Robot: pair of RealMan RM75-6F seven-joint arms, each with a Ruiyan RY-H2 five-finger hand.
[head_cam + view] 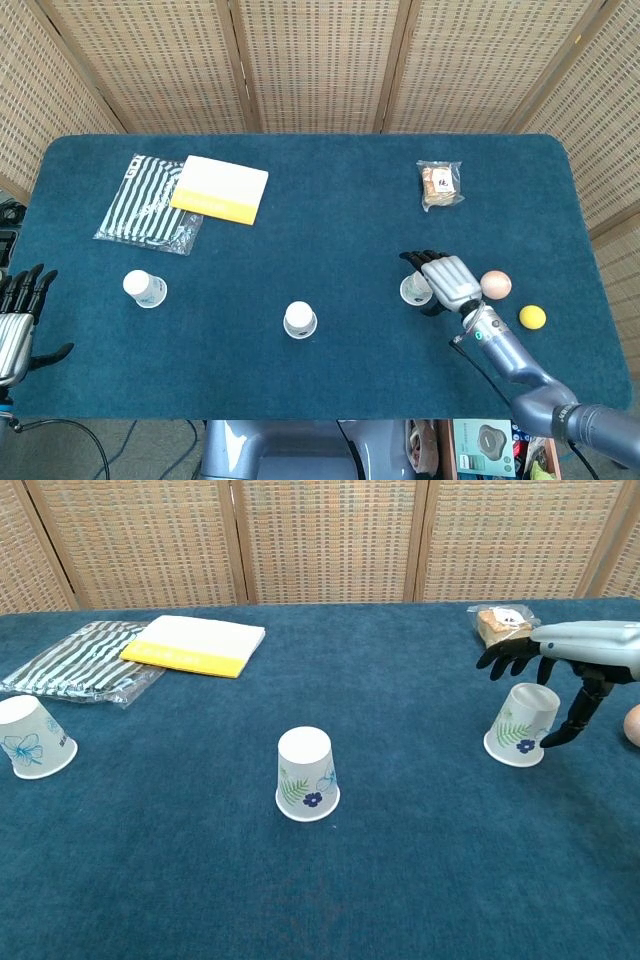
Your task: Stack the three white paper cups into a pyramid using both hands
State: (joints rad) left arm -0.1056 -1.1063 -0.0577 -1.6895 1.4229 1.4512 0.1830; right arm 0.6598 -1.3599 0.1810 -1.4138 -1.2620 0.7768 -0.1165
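Blue cloth covers the table, and on it three white cups stand upside down in a loose row: the left cup, the middle cup, and the right cup, all well apart. The right hand hovers over the right cup; the chest view shows its fingers spread above the cup's top and its thumb hanging down beside the wall, seemingly just clear of it, so it looks open and empty-handed. Only the head view shows the left hand, at the table's left edge with fingers apart, holding nothing. It also shows a yellow ball beside a pink ball. A striped bag, a pad and a snack packet lie at the far side.
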